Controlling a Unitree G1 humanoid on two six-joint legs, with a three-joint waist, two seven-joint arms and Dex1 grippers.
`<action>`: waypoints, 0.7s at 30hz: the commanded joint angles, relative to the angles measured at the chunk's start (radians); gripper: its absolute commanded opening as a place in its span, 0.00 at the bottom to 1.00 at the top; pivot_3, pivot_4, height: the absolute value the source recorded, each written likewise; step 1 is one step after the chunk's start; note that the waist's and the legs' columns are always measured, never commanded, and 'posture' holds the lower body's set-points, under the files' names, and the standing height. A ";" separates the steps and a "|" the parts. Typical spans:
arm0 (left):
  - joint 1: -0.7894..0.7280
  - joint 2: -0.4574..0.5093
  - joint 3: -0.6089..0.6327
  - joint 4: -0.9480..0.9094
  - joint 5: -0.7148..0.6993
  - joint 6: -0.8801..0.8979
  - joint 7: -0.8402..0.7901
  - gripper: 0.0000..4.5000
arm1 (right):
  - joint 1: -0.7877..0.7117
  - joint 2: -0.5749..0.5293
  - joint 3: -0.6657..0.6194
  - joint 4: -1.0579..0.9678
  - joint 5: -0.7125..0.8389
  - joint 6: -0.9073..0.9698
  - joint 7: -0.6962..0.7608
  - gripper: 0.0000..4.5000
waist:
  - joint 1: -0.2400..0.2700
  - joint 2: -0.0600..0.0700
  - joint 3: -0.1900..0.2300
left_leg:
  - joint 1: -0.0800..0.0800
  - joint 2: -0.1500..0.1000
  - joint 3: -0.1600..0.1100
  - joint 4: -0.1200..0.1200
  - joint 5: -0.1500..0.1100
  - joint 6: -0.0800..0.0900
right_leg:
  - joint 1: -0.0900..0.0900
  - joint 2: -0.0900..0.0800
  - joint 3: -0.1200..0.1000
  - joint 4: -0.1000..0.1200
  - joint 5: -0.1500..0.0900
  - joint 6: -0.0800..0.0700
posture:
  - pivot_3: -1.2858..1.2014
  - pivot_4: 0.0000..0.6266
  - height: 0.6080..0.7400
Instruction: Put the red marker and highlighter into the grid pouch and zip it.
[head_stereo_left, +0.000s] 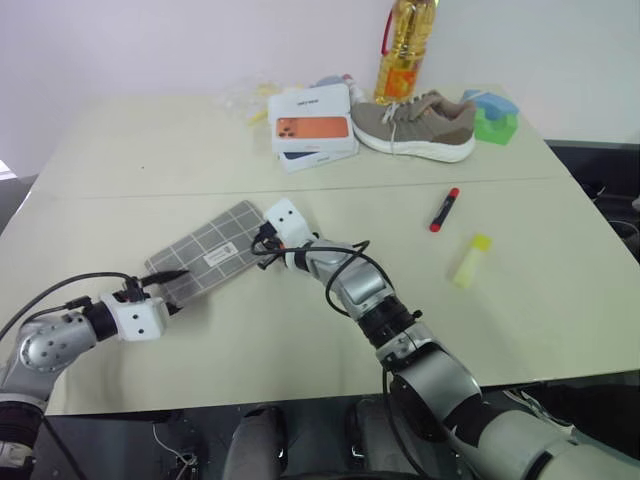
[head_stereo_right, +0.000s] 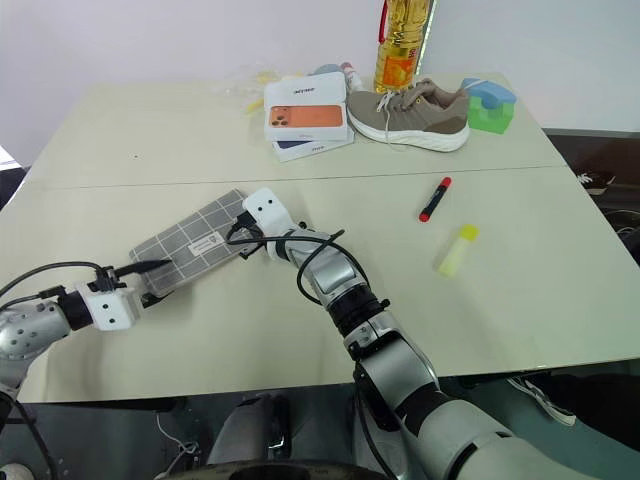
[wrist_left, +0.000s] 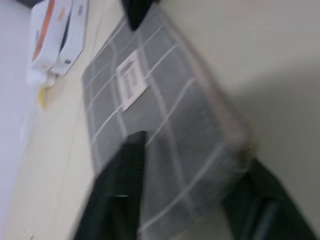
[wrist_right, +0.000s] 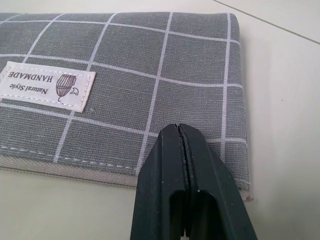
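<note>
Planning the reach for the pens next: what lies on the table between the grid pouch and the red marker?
Bare tabletop, apart from the right gripper and its forearm at the grid pouch's near end; the red marker lies beyond, as the left eye view shows.

bright, even light; left wrist view smeared by motion blur.

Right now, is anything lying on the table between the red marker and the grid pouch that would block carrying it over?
Nothing on the tabletop does. Between the red marker and the grid pouch is bare table, but the right gripper rests shut at the pouch's nearer end.
</note>
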 joint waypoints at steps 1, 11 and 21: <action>-0.020 0.019 -0.009 0.028 0.013 -0.068 0.033 0.01 | 0.020 0.008 0.001 -0.016 -0.011 0.007 0.000 0.00 | 0.000 0.000 0.000 | 0.000 0.000 0.000 0.000 0.000 0.000 | 0.000 0.000 0.000 0.000 0.000 0.000 | 0.52 0.24 1.00; 0.042 -0.084 -0.024 -0.221 -0.284 0.288 -0.028 0.00 | 0.023 -0.086 -0.112 -0.176 0.018 -0.061 -0.031 0.00 | 0.004 0.000 0.001 | -0.001 0.000 0.000 0.001 0.000 0.000 | 0.000 0.000 0.000 0.000 0.001 0.001 | 0.52 0.24 1.00; 0.078 -0.235 -0.046 -0.535 -0.308 0.616 0.012 0.00 | 0.204 -0.385 -0.166 -0.630 0.111 0.156 0.174 0.96 | -0.001 0.000 0.001 | -0.001 0.001 0.000 0.000 0.000 0.000 | -0.001 0.005 0.000 -0.001 0.001 0.002 | 0.52 0.24 1.00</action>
